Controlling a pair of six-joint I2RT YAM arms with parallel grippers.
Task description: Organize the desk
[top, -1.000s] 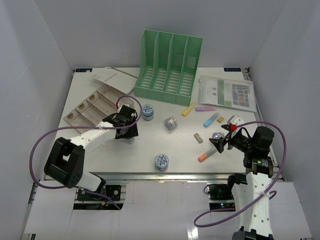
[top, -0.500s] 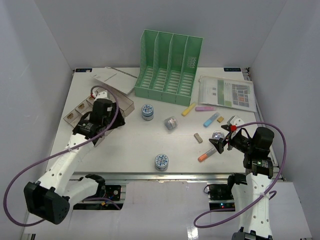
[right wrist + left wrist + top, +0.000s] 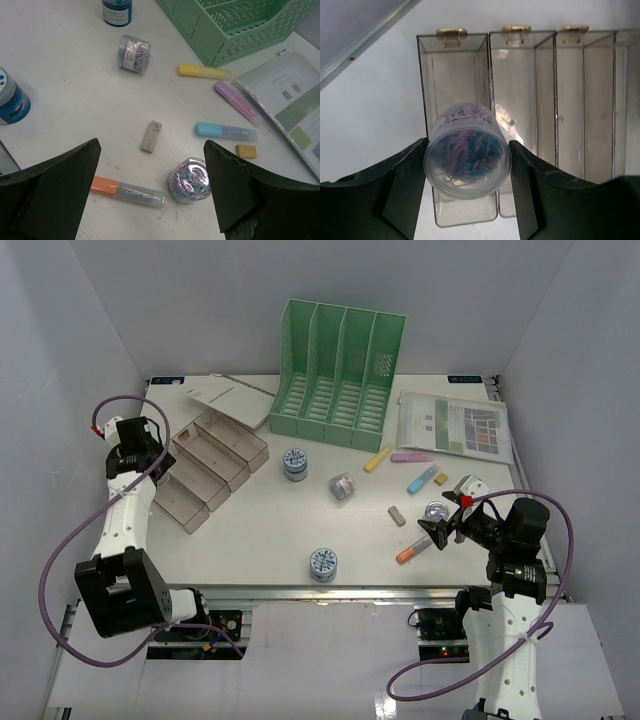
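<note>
Desk from above: desk (image 3: pixel 260 530) is the big white top; clear box (image 3: pixel 205 465) by its left edge, loose bits toward the right front corner.
Left wrist cam: my left gripper (image 3: pixel 468 150) is spread wide but clamped on a jar of paper clips (image 3: pixel 467 160) over the box's end compartment, guessing that's its home.
Right wrist cam: my right gripper (image 3: pixel 151 145) is gaping, empty, above a second clip jar (image 3: pixel 190 181), probably my next grab.

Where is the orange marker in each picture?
Top external: the orange marker lies at the front right.
Left wrist: not in it.
Right wrist: bottom middle.
Shared landmark: the clip jar standing right beside it.
</note>
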